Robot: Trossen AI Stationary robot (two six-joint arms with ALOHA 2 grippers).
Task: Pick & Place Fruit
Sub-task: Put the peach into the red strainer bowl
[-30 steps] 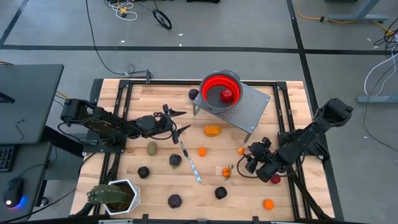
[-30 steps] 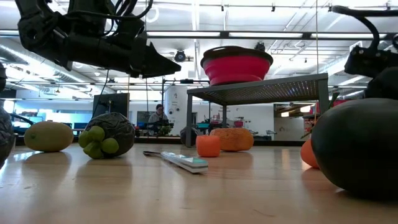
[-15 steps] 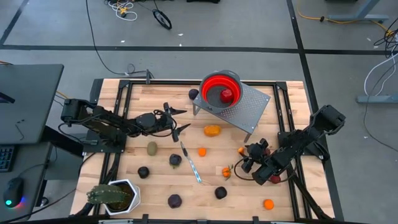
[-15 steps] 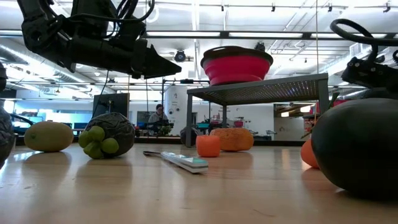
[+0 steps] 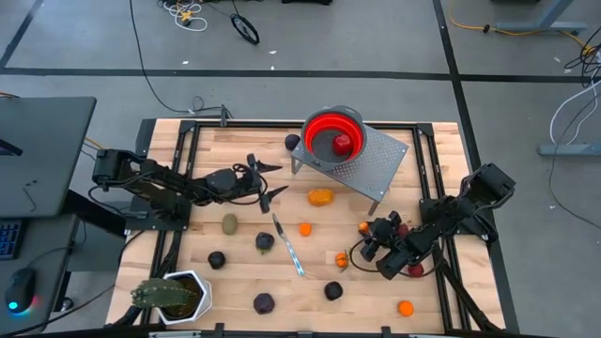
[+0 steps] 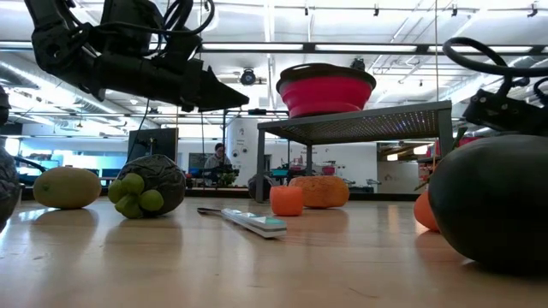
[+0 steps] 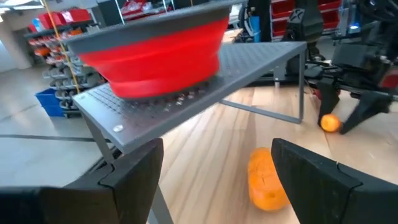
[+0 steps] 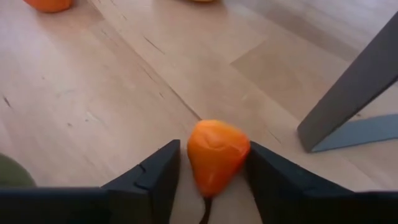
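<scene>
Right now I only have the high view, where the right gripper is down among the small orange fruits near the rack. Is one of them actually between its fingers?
Observer: Yes. In the right wrist view a small orange fruit sits on the wood squarely inside the right gripper.
Operator: Clamped yet?
Observer: Not that I can see. A sliver of table shows between the fruit and one finger, so I read it as open.
Operator: And how high is the left arm?
Observer: The low view shows the left gripper well above the table, open, roughly level with the red bowl on the rack.
</scene>
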